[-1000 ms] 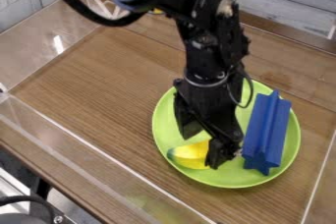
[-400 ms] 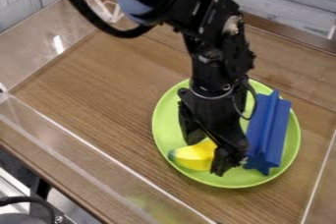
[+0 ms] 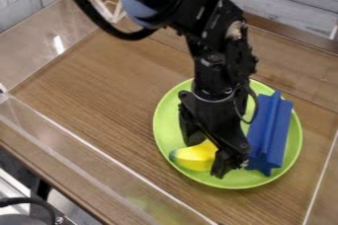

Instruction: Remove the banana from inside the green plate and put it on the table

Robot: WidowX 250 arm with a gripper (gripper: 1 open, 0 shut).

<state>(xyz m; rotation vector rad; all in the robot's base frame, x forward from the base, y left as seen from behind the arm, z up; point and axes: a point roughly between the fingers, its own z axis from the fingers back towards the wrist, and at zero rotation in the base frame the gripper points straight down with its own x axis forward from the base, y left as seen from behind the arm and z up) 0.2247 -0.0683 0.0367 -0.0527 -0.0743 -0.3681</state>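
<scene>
Fingers (image 3: 235, 157) of the black gripper (image 3: 215, 152) stand spread wide apart, pointing straight down into the green plate (image 3: 176, 112), with nothing clamped between them. Going left to right, bare brown table (image 3: 99, 81) comes first, then the plate's rim. At about 7 o'clock on the plate lies the banana (image 3: 197, 156), partly hidden by the right finger; whether the finger touches it I cannot tell. At 3 o'clock a blue ridged block (image 3: 271, 130) rests inside the plate.

The claw (image 3: 211, 147) has dropped slightly lower over the banana (image 3: 196, 156), arm leaning further in.
</scene>
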